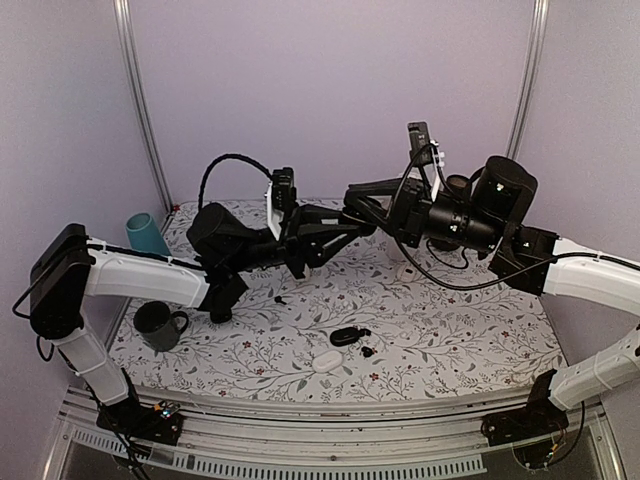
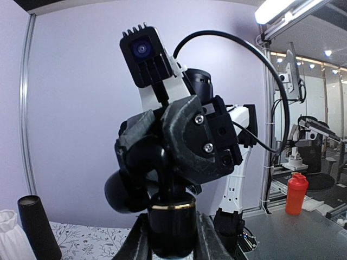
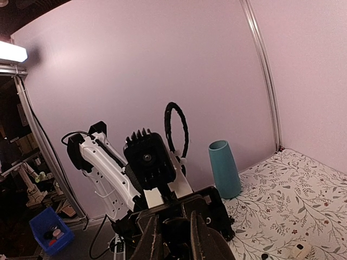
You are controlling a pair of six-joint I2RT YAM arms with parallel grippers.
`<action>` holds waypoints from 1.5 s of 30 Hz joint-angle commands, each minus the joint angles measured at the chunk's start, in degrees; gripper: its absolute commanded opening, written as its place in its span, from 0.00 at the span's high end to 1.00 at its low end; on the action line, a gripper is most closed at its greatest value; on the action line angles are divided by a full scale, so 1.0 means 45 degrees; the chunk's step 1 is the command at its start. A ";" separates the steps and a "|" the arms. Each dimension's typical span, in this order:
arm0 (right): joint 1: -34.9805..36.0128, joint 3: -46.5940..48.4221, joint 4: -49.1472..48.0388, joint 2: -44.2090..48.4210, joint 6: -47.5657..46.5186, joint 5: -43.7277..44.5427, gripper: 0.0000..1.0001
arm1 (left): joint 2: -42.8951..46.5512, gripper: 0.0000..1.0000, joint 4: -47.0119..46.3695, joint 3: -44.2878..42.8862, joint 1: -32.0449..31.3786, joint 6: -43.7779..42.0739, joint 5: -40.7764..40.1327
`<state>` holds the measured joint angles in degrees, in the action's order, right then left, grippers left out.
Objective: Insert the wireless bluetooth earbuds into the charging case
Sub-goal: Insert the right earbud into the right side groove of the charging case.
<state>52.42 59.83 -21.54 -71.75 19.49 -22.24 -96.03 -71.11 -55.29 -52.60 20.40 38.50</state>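
Both arms are raised over the back half of the floral worktop (image 1: 470, 320), their tips meeting in mid-air. The left end effector (image 2: 172, 227) is clenched on a glossy black gold-banded piece (image 2: 172, 216). The right end effector (image 3: 173, 222) faces it nose to nose, and I cannot tell whether it is closed on anything. The wireless bluetooth earbuds (image 1: 368, 350) lie loose on the worktop below. One is just beside a black oval object (image 1: 345, 336) and the other (image 1: 279, 299) is farther left. A white case (image 1: 325, 362) sits closest to the curved near edge, where a metal rail (image 1: 330, 405) runs. A dark mug (image 1: 155, 325) stands near the left edge and a teal cup (image 1: 147, 235) in the back-left corner, both well apart from the white case.
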 commanded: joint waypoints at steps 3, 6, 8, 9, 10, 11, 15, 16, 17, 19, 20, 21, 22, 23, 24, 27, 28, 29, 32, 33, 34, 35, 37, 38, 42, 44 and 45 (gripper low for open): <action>-0.0059 0.0088 0.0761 -0.0540 -0.0023 -0.0047 0.93 | 0.0445 1.00 -0.1078 -0.0512 -0.0245 0.0026 0.0584; -0.0055 -0.0039 0.0902 -0.0506 -0.0006 0.0142 0.93 | 0.0617 1.00 -0.1117 -0.0440 -0.0247 -0.0101 0.0333; -0.0051 -0.0111 0.1002 -0.0492 0.0005 0.0291 0.93 | 0.0735 1.00 -0.1087 -0.0411 -0.0245 -0.0256 0.0199; -0.0053 -0.0139 0.1062 -0.0484 0.0006 0.0352 0.93 | 0.0793 1.00 -0.1047 -0.0392 -0.0245 -0.0325 0.0146; -0.0063 -0.0167 0.1115 -0.0465 0.0006 0.0428 0.93 | 0.0847 1.00 -0.1025 -0.0380 -0.0245 -0.0382 0.0105; -0.0053 -0.0171 0.1194 -0.0458 0.0006 0.0508 0.93 | 0.0896 1.00 -0.0990 -0.0371 -0.0245 -0.0434 0.0056; -0.0065 -0.0219 0.1465 -0.0419 -0.0067 0.0728 0.92 | 0.1072 1.00 -0.0877 -0.0312 -0.0245 -0.0613 -0.0177; -0.0050 -0.0229 0.1525 -0.0406 -0.0106 0.0782 0.92 | 0.1126 1.00 -0.0828 -0.0284 -0.0245 -0.0682 -0.0226; -0.0051 -0.0254 0.1593 -0.0387 -0.0120 0.0836 0.92 | 0.1174 1.00 -0.0778 -0.0259 -0.0247 -0.0740 -0.0276; -0.0067 -0.0296 0.1686 -0.0350 -0.0134 0.0906 0.92 | 0.1271 1.00 -0.0676 -0.0216 -0.0245 -0.0862 -0.0346; -0.0066 -0.0316 0.1726 -0.0335 -0.0158 0.0941 0.92 | 0.1312 1.00 -0.0622 -0.0214 -0.0245 -0.0906 -0.0366; -0.0050 -0.0336 0.1780 -0.0317 -0.0168 0.0983 0.92 | 0.1346 1.00 -0.0574 -0.0199 -0.0245 -0.0953 -0.0389; -0.0066 -0.0343 0.1820 -0.0298 -0.0184 0.1012 0.91 | 0.1372 1.00 -0.0563 -0.0185 -0.0245 -0.0977 -0.0408; -0.0067 -0.0356 0.1860 -0.0288 -0.0206 0.1048 0.91 | 0.1393 1.00 -0.0560 -0.0176 -0.0245 -0.0979 -0.0421; -0.0068 -0.0385 0.1889 -0.0251 -0.0218 0.1081 0.91 | 0.1398 1.00 -0.0559 -0.0175 -0.0245 -0.0994 -0.0439; -0.0054 -0.0479 0.1978 -0.0157 -0.0246 0.1200 0.90 | 0.1454 1.00 -0.0559 -0.0127 -0.0245 -0.1035 -0.0517; -0.0061 -0.0500 0.2038 -0.0107 -0.0277 0.1254 0.90 | 0.1471 1.00 -0.0564 -0.0110 -0.0245 -0.1055 -0.0542; -0.0062 -0.0540 0.2077 -0.0057 -0.0285 0.1300 0.90 | 0.1493 1.00 -0.0558 -0.0098 -0.0245 -0.1089 -0.0581; -0.0067 -0.0559 0.2239 0.0037 -0.0340 0.1451 0.89 | 0.1553 1.00 -0.0546 -0.0045 -0.0246 -0.1187 -0.0659; -0.0060 -0.0571 0.2271 0.0071 -0.0372 0.1491 0.88 | 0.1571 1.00 -0.0528 -0.0039 -0.0245 -0.1210 -0.0679; -0.0050 -0.0585 0.2302 0.0092 -0.0382 0.1532 0.88 | 0.1586 1.00 -0.0516 -0.0024 -0.0245 -0.1233 -0.0694; -0.0048 -0.0606 0.2323 0.0117 -0.0399 0.1569 0.88 | 0.1610 1.00 -0.0524 -0.0029 -0.0245 -0.1248 -0.0713; -0.0067 -0.0622 0.2344 0.0169 -0.0394 0.1593 0.87 | 0.1641 1.00 -0.0526 -0.0001 -0.0246 -0.1270 -0.0724; -0.0053 -0.0630 0.2345 0.0186 -0.0401 0.1618 0.87 | 0.1651 1.00 -0.0526 0.0001 -0.0245 -0.1272 -0.0724; -0.0067 -0.0639 0.2361 0.0199 -0.0404 0.1656 0.86 | 0.1689 1.00 -0.0478 0.0038 -0.0245 -0.1275 -0.0724; -0.0063 -0.0641 0.2383 0.0209 -0.0404 0.1658 0.86 | 0.1710 1.00 -0.0486 0.0057 -0.0245 -0.1287 -0.0742; -0.0067 -0.0630 0.2399 0.0219 -0.0404 0.1678 0.86 | 0.1728 1.00 -0.0469 0.0059 -0.0245 -0.1291 -0.0743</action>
<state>52.77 59.18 -18.41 -70.48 18.57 -18.37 -93.23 -65.14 -54.37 -52.73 16.03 35.24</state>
